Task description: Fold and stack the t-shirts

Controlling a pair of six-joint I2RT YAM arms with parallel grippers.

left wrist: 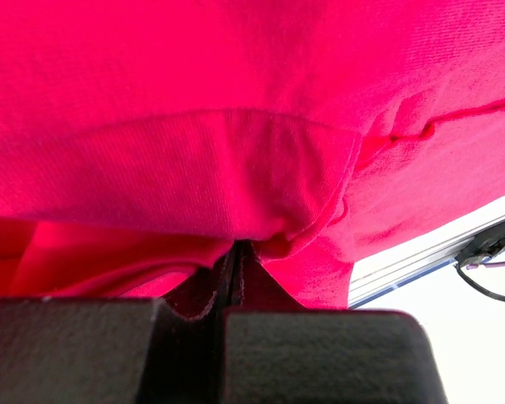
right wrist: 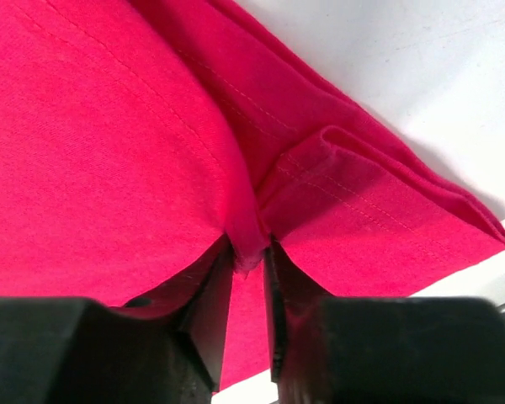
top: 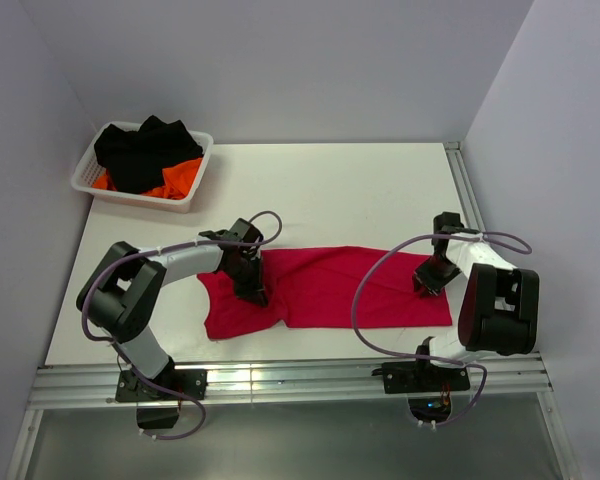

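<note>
**benchrat:** ok, where's the red t-shirt (top: 330,288) sitting right now?

**yam_owner:** Flat on the bench (top: 360,190), well apart from the white mesh basket (top: 130,199). It's on the side of the basket toward the arm bases and runs away from it as a long band. The end nearer the basket is wider and a bit rumpled. The far end is squared off.

**benchrat:** and the arms?

**yam_owner:** Both are down on the shirt. The left end effector (top: 252,290) is at the end nearer the basket, and the right end effector (top: 428,283) is at the end farthest from it.

**benchrat:** actually gripping, or just resting on it?

**yam_owner:** Gripping with the left, going by the wrist cams. The left one has its fingers pressed together with a little bunch of red fabric pinched at the tips, and cloth fills the whole view above them. The right one is still closing on a thin fold of the shirt, with a strip of red showing between the fingers. Just past the fingertips you can see a stitched hem doubled over on itself, with white bench beyond the edge.

**benchrat:** anything in the basket?

**yam_owner:** A heap of black cloth (top: 145,150) with some orange cloth (top: 180,178) poking out underneath, on the side facing the shirt. Can't tell what garments those are.
</note>
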